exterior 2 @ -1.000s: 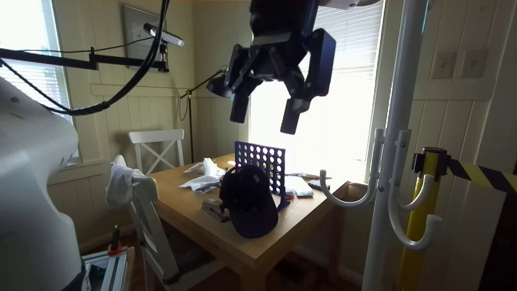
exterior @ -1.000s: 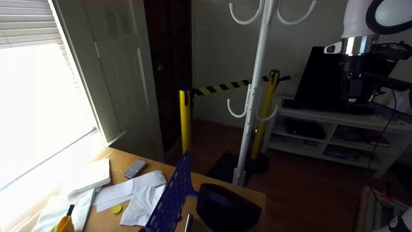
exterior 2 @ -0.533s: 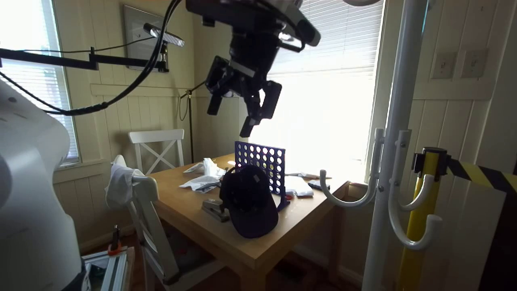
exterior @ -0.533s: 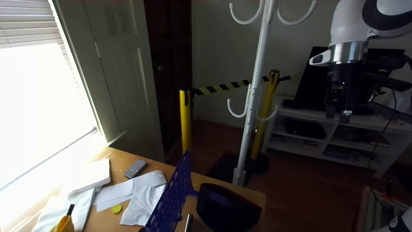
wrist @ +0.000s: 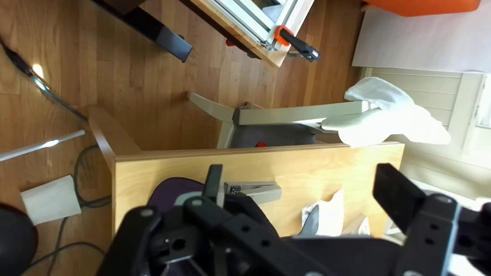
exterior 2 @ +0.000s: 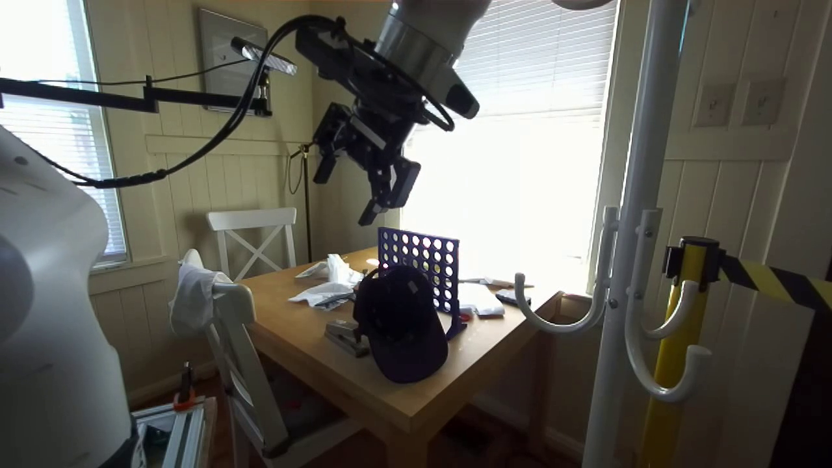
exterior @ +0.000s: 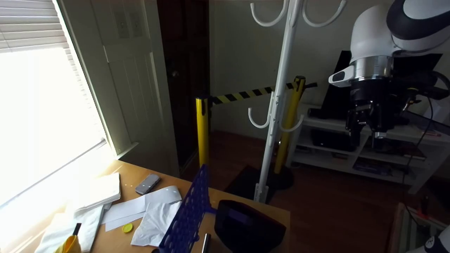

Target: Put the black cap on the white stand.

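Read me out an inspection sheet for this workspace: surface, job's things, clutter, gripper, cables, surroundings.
Surface: light wooden table, items spread across it.
Job's things: black cap lies on the table; white stand stands apart from it, visible hooks bare.
Clutter: stapler beside the cap, blue perforated panel, white papers, yellow disc.
Gripper: fingers apart, held clear of the cap, gripping nothing.
Cables: black cable loops off the robot arm; another lies on the floor.
Surroundings: white chair with cloth over its back, yellow posts joined by striped tape, window.
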`<state>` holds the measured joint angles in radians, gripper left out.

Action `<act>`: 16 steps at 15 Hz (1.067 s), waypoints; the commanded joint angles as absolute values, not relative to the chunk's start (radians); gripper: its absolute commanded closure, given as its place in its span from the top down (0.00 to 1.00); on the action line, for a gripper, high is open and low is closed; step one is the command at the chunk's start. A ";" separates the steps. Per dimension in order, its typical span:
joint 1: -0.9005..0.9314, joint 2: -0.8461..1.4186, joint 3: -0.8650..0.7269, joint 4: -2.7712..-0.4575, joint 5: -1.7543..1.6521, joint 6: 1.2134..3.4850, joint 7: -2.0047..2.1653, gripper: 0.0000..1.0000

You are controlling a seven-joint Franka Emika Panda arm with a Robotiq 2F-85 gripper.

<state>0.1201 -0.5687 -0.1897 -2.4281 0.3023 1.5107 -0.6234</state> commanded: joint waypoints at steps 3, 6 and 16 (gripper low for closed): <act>0.105 -0.577 -0.214 -2.439 0.392 1.447 -0.688 1.00; 0.131 -0.524 -0.190 -2.473 0.571 1.499 -0.727 1.00; 0.165 -0.242 0.058 -2.482 0.974 1.847 -0.887 1.00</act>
